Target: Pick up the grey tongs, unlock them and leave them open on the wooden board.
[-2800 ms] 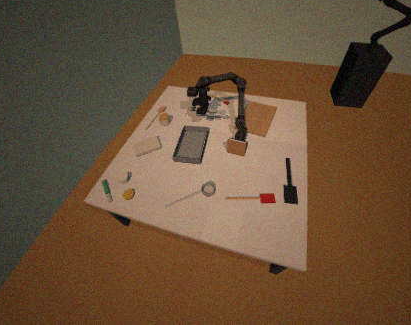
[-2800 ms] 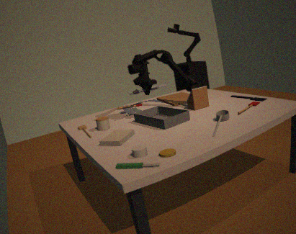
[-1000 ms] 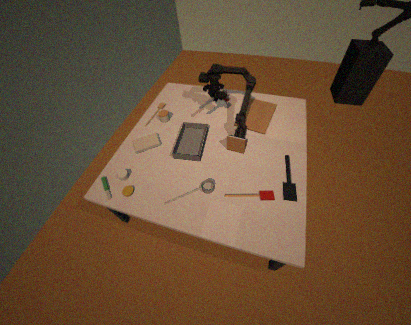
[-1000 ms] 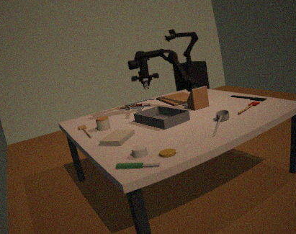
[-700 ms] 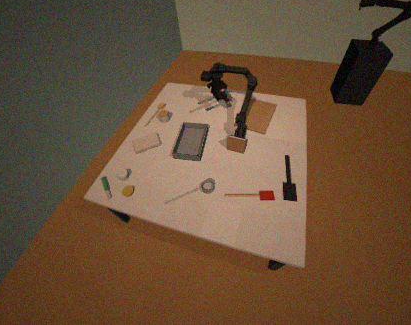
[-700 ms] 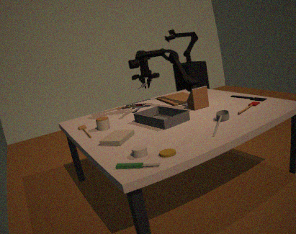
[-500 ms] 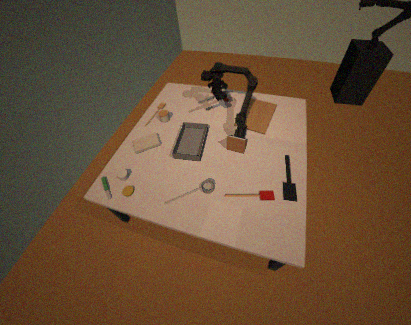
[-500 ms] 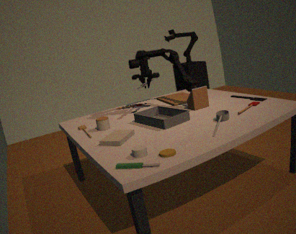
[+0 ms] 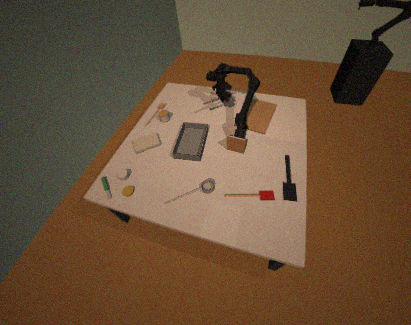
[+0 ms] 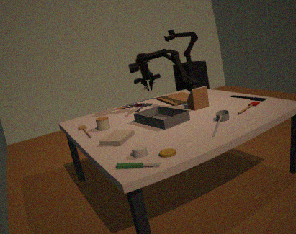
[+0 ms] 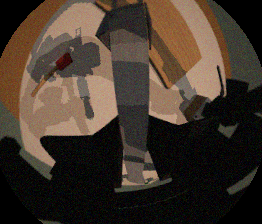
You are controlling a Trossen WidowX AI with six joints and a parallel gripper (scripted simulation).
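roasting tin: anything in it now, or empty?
Empty: its grey floor shows bare between the walls of the tin in the top view.

tongs [image 11: 131, 85]: near end lost in the end effector's [image 11: 143, 186] black bulk, wrist cam | hinge and lock: too murky to read, sorry | wooden board [image 11: 178, 35]: chopped by the frame up top | tools by the arm, exterior: blurry mush

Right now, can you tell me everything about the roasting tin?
The roasting tin is dark grey and looks like metal. It's a rectangle with a flat bottom, four low straight walls and no lid. It sits upright on the pale table. I see nothing inside it, and only the table touches it.
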